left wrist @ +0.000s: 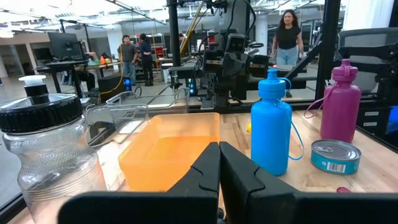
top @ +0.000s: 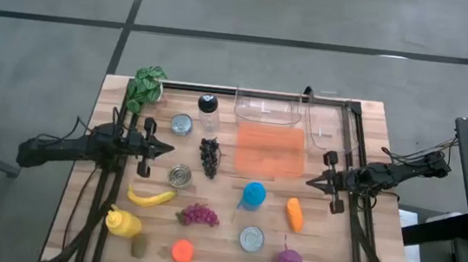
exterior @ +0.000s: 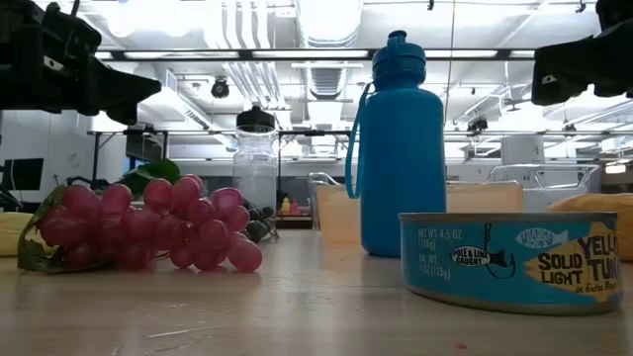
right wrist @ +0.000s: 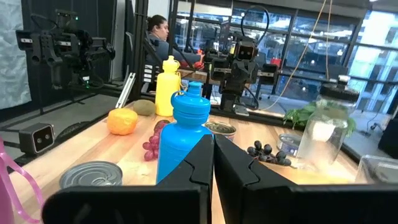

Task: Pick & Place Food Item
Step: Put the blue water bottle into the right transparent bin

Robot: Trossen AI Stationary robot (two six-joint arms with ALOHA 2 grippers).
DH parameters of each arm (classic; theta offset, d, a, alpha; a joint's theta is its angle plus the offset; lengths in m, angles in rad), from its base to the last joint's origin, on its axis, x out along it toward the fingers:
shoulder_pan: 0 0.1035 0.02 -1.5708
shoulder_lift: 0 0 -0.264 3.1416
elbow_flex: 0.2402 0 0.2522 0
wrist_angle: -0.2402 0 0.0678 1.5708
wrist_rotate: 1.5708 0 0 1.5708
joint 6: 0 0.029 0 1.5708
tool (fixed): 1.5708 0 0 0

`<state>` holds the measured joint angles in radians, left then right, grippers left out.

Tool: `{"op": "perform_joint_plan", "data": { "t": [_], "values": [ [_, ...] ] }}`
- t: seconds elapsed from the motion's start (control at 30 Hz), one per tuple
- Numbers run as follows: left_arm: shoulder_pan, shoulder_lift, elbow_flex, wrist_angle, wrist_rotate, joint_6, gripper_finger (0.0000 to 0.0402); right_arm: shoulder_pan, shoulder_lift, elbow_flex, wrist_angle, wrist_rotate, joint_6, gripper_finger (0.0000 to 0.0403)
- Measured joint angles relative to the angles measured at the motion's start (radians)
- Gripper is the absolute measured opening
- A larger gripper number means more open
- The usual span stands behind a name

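Both arms hang above the table at its two sides, each pointing inward toward the middle, and neither has anything in its grasp: the left gripper (top: 162, 150) has its fingers pressed together, and the right gripper (top: 316, 180) is clenched the same way, as both wrist views show with the dark fingers meeting edge to edge. The task names no particular food, so which piece gets picked is a guess, but the layout matters. The orange tray (top: 271, 149), the likely drop spot, sits between the two grippers, a little beyond the right one's tip and nearer to it than to the left. For the right gripper, the closest food is the carrot (top: 294, 213), lying just off to its side toward the near edge of the table, its long axis running roughly crosswise to the way that gripper points. For the left gripper, the dark grapes (top: 209, 156) lie almost straight ahead of the fingertips, and the banana (top: 150, 196) lies off to the side, its length nearly parallel to the arm. I would judge the carrot and right arm the shortest pairing with the tray; either way the fingers must spread first.
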<state>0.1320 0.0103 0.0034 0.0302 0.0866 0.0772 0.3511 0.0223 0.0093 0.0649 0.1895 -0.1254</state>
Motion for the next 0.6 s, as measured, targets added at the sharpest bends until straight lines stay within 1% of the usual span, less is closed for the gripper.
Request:
{"op": "perform_joint_plan", "data": {
  "t": [0.1,0.27,0.4,0.6],
  "values": [
    [0.000,0.000,0.000,0.000,0.000,0.000,0.0006,0.000,0.000,0.000,0.008,0.001,-0.011,0.0008],
    [0.000,0.000,0.000,0.000,0.000,0.000,0.0006,0.000,0.000,0.000,0.025,0.001,0.032,0.0008],
    [0.000,0.000,0.000,0.000,0.000,0.000,0.0006,0.000,0.000,0.000,0.034,0.001,0.029,0.0008],
    [0.000,0.000,0.000,0.000,0.000,0.000,0.0006,0.000,0.000,0.000,0.157,-0.004,-0.008,0.0008]
  ]
}}
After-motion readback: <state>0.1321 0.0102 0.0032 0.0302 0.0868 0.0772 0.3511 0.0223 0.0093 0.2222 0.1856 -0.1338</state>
